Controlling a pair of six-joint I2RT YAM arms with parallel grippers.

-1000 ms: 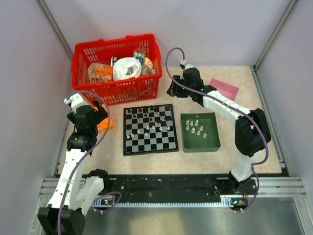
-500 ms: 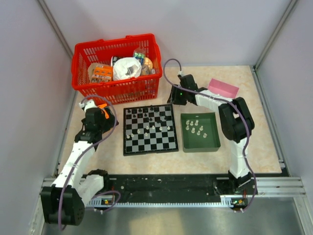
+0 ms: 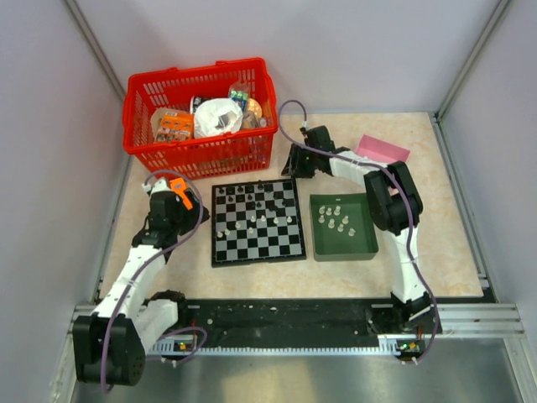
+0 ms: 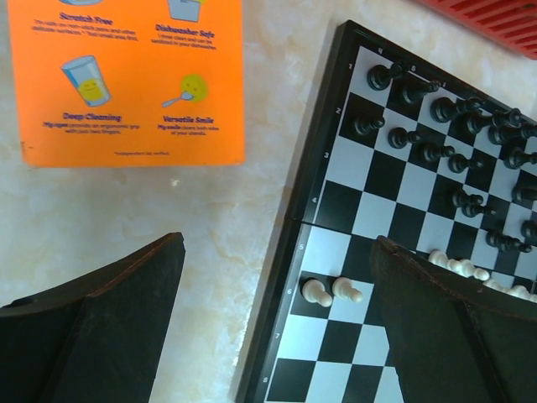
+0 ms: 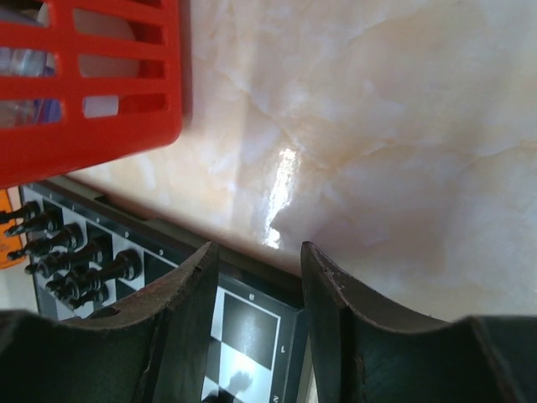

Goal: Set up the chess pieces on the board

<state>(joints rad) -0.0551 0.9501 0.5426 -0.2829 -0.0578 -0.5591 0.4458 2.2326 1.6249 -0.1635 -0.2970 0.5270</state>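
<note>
Red plastic slatted basket point(image 3: 205, 155) at far left of the beige marble-look bench point(image 3: 436, 252), holding a white round bundle point(image 3: 217, 117), an orange box point(image 3: 174, 124) and other packaged goods. Orange printed card point(image 4: 134, 80) flat on bench in front of basket. Dark green rectangular tray point(image 3: 357, 245) mid-right. Pink flat rectangular piece point(image 3: 383, 151) beyond tray, tilted, near the back edge.

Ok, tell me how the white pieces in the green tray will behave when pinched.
The white pieces look tiny, so they are probably very light. They seem slim with small bases, so a nudge likely tips them. Clustered in the green tray, neighbours may get knocked.
</note>
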